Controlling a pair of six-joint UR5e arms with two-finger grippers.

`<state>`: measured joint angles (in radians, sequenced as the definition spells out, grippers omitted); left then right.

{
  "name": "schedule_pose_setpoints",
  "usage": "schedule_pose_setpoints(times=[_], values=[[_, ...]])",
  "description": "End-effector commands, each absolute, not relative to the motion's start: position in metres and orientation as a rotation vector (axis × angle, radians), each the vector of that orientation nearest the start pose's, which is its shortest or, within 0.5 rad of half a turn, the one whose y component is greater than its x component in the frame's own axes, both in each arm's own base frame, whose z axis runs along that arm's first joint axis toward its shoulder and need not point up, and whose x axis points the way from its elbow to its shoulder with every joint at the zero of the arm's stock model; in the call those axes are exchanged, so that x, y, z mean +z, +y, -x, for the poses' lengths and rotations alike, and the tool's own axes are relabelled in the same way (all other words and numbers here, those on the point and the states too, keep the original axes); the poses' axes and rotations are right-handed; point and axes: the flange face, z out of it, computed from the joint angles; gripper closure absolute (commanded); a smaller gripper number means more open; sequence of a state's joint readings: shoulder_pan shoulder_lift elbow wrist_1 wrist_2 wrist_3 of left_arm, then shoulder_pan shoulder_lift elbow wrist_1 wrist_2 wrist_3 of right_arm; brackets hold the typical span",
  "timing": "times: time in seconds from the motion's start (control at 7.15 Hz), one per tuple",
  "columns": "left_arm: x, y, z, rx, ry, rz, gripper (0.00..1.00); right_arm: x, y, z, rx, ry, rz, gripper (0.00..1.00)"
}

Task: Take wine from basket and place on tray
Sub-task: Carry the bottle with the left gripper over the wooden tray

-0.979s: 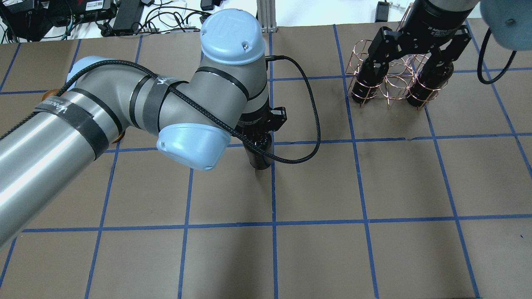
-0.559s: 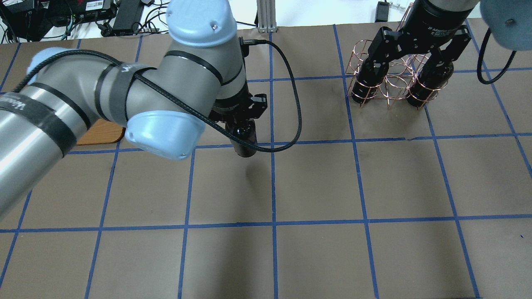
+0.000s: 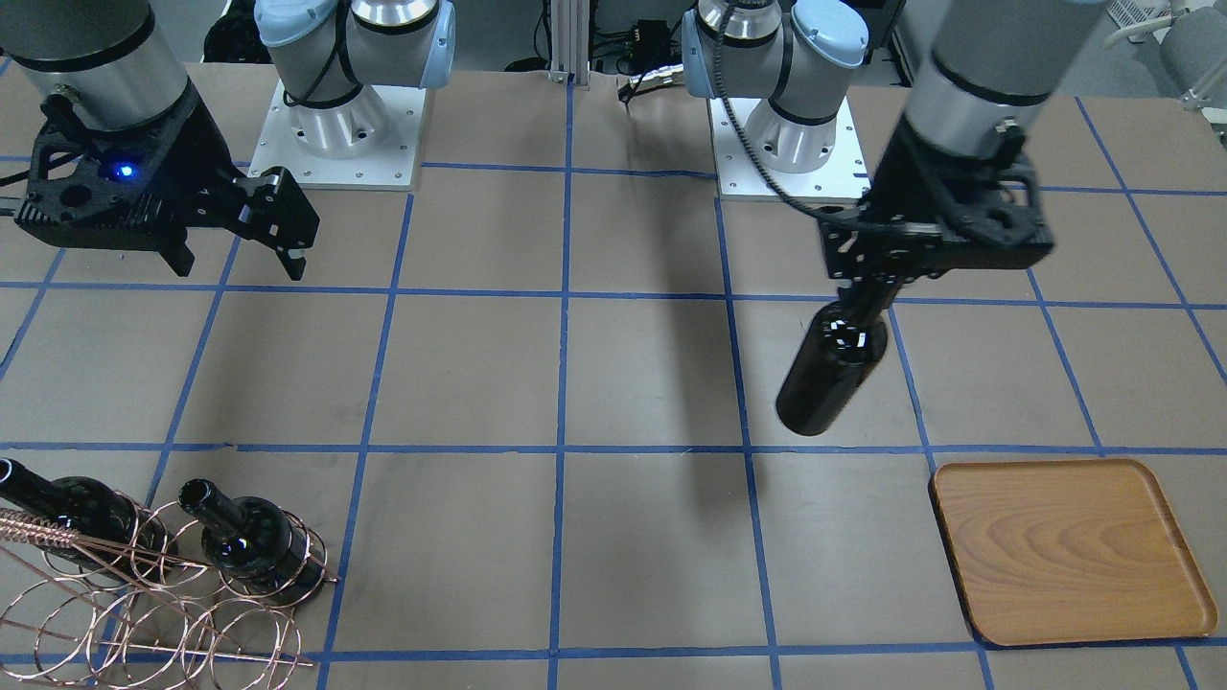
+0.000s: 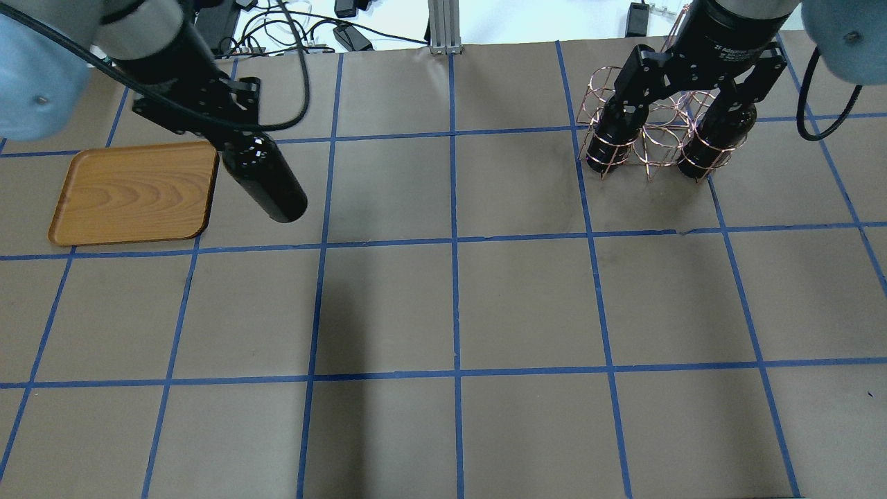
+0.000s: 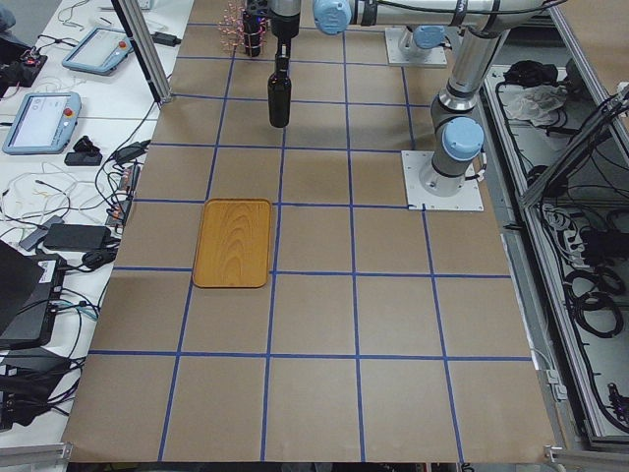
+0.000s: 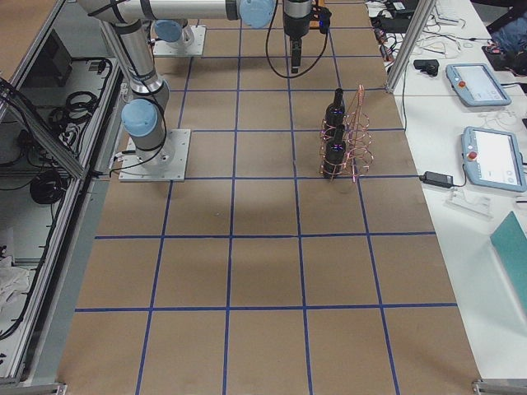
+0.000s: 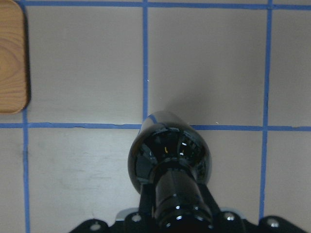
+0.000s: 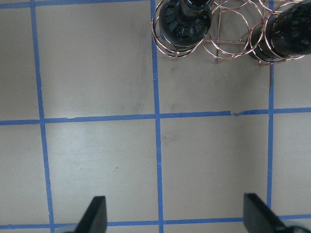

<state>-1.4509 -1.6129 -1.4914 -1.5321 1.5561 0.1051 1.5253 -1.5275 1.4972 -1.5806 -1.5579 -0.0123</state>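
Note:
My left gripper (image 4: pixel 234 135) is shut on the neck of a glossy black wine bottle (image 4: pixel 269 186). The bottle hangs clear of the table, just right of the wooden tray (image 4: pixel 135 194). The front view shows the held bottle (image 3: pixel 829 369) up and left of the tray (image 3: pixel 1069 551). In the left wrist view the bottle (image 7: pixel 167 155) fills the bottom and the tray (image 7: pixel 12 58) sits at the left edge. My right gripper (image 4: pixel 682 90) is open and empty, high over the copper wire basket (image 4: pixel 655 142). Two more bottles (image 4: pixel 617 135) (image 4: pixel 717 142) stand in the basket.
The table is brown paper with a blue tape grid (image 4: pixel 454 249). The robot bases (image 3: pixel 335 134) stand at the near edge. Cables and electronics (image 4: pixel 208 28) lie beyond the far edge. The basket (image 8: pixel 223 34) sits at the top of the right wrist view.
My left arm has swung left with the bottle, from the table's middle to beside the tray, which now shows fully. The right arm has not moved.

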Motion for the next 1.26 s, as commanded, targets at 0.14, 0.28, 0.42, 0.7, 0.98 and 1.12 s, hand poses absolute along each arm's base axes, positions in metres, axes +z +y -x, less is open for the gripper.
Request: schedule_pose_setpoints(times=[0.14,0.28,0.42,0.7,0.98,1.12], values=[[0.507,-0.533,-0.11,-0.083,3.19,0.033,1.0,0.505,-0.515,-0.113,-0.041,3.123,-0.052,0.0],[0.496,-0.535,-0.136,-0.078,3.208,0.061,1.0,0.507,-0.514,-0.113,-0.044,3.123,-0.055,0.0],[0.486,-0.544,-0.148,-0.084,3.197,0.033,1.0,0.507,-0.514,-0.113,-0.044,3.124,-0.071,0.0],[0.467,-0.567,-0.172,-0.132,3.144,0.022,1.0,0.506,-0.514,-0.113,-0.041,3.124,-0.069,0.0],[0.462,-0.591,-0.187,-0.2,3.107,0.01,1.0,0.506,-0.514,-0.113,-0.041,3.126,-0.069,0.0],[0.45,-0.602,-0.196,-0.189,3.107,-0.001,1.0,0.506,-0.514,-0.113,-0.041,3.126,-0.067,0.0]])
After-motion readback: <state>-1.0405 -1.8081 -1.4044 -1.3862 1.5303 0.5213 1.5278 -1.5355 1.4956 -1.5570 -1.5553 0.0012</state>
